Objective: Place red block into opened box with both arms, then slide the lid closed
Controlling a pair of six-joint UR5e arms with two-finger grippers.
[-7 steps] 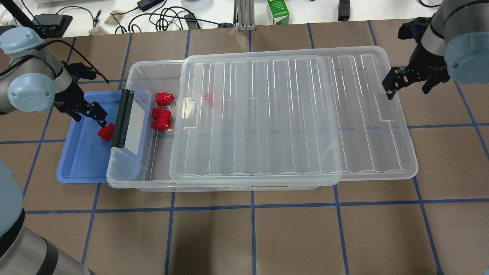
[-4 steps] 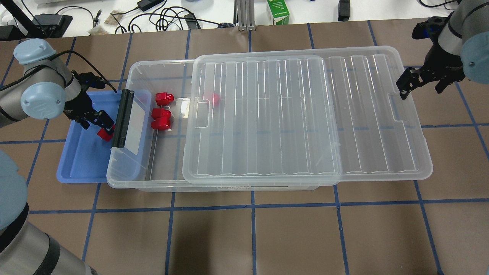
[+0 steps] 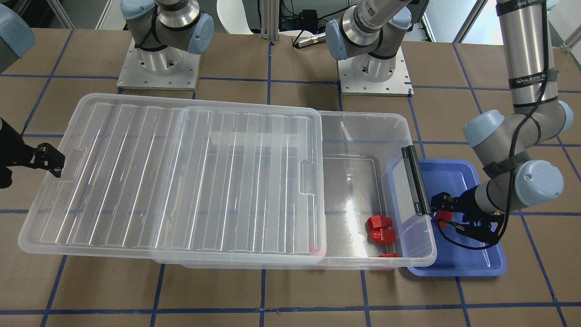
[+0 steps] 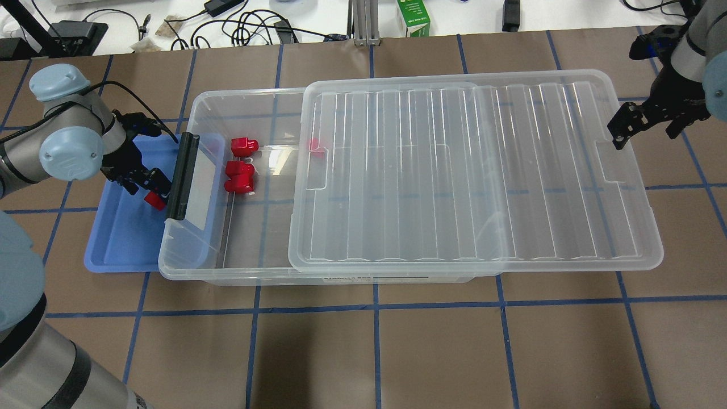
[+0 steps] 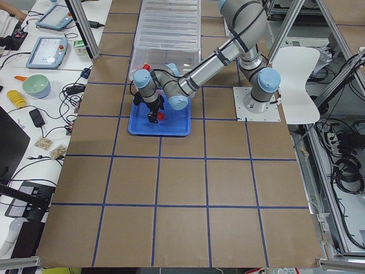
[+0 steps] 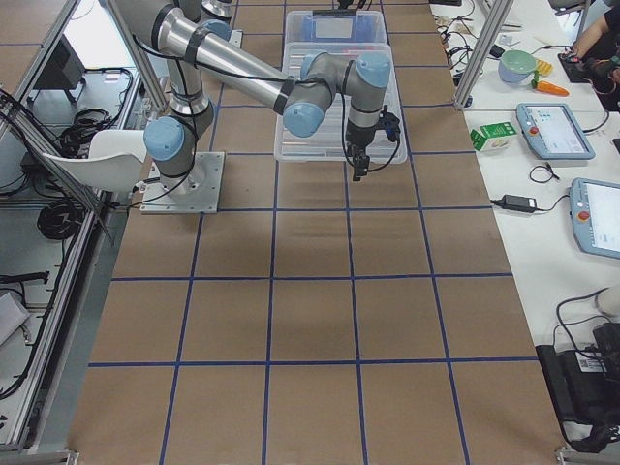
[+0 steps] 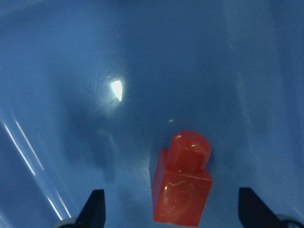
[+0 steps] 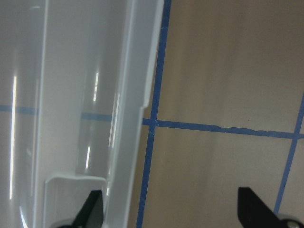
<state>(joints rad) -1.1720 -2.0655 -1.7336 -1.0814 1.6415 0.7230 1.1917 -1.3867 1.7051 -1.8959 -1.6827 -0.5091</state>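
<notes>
Room in the large see-through storage box [image 4: 255, 238] is widened, the ridged clear plastic lid [image 4: 477, 170] being slid further toward 3 o'clock. The small red plastic block [image 4: 153, 200], in the blue tray [image 4: 122, 238] at 9 o'clock, is straddled by the left gripper [image 7: 173, 211], jaws parted; the right gripper [image 8: 173, 209] is held with jaws apart too.

the silver-grey left arm [image 4: 23, 152] bends low, its black two-finger gripper [image 4: 146, 185] pointing down, jaws spread wide; the right black gripper [image 4: 646, 135] is likewise spread.

Glossy scuffed red block [image 7: 183, 180], glossy blue plastic tray [image 7: 118, 61], ridged see-through lid [image 4: 471, 170]
</notes>
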